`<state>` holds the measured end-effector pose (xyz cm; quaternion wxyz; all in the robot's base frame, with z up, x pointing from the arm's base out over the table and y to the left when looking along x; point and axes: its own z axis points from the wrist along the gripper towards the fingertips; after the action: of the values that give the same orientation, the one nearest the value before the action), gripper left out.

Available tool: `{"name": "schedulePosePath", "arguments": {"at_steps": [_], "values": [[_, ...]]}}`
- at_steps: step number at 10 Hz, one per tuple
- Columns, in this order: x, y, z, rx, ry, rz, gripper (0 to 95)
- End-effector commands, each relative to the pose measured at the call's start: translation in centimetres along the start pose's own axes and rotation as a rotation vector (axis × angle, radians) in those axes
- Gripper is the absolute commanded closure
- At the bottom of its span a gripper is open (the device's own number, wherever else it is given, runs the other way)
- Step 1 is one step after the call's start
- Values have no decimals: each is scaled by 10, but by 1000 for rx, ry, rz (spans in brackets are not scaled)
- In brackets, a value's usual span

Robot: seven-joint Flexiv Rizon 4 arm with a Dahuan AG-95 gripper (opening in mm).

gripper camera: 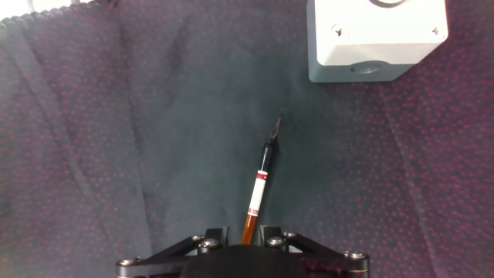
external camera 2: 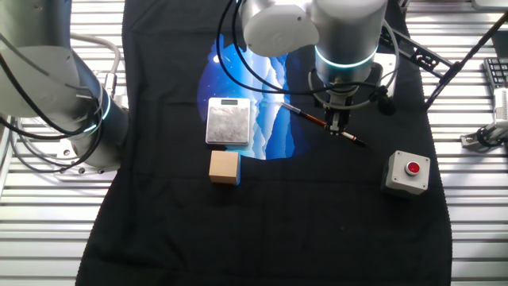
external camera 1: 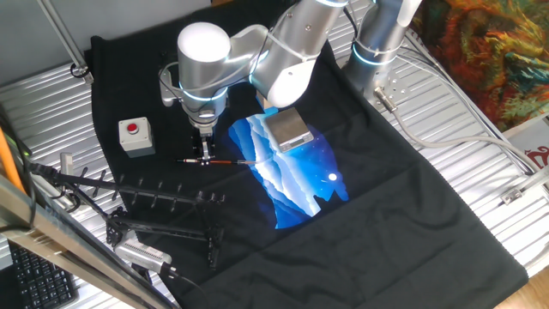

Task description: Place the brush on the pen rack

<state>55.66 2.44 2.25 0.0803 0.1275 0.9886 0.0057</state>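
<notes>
The brush [external camera 1: 225,161] lies level at cloth height, with a red middle and a black end; it also shows in the other fixed view [external camera 2: 311,119]. My gripper [external camera 1: 206,155] stands straight over its black-end half and is slightly open around it. In the hand view the brush [gripper camera: 260,179] runs up out of the narrow gap in the gripper [gripper camera: 245,233], black tip pointing away. The pen rack [external camera 1: 167,199], a low black frame with short pegs, stands on the cloth nearer the front edge, apart from the brush. It is out of view in the other two views.
A grey box with a red button [external camera 1: 135,136] sits left of my gripper and shows close ahead in the hand view [gripper camera: 377,42]. A silver flat block [external camera 2: 228,121] lies on a blue picture [external camera 1: 296,184]. A wooden cube [external camera 2: 225,167] is beside it.
</notes>
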Motion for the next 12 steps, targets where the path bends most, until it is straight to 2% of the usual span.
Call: {"name": "schedulePosePath", "arguments": {"at_steps": [1,5,11,12], "values": [[1,0,0,2,5,0,760],[1,0,0,13,15,-6,760],[1,0,0,25,10,-14,760],[1,0,0,25,20,-33,760]]}}
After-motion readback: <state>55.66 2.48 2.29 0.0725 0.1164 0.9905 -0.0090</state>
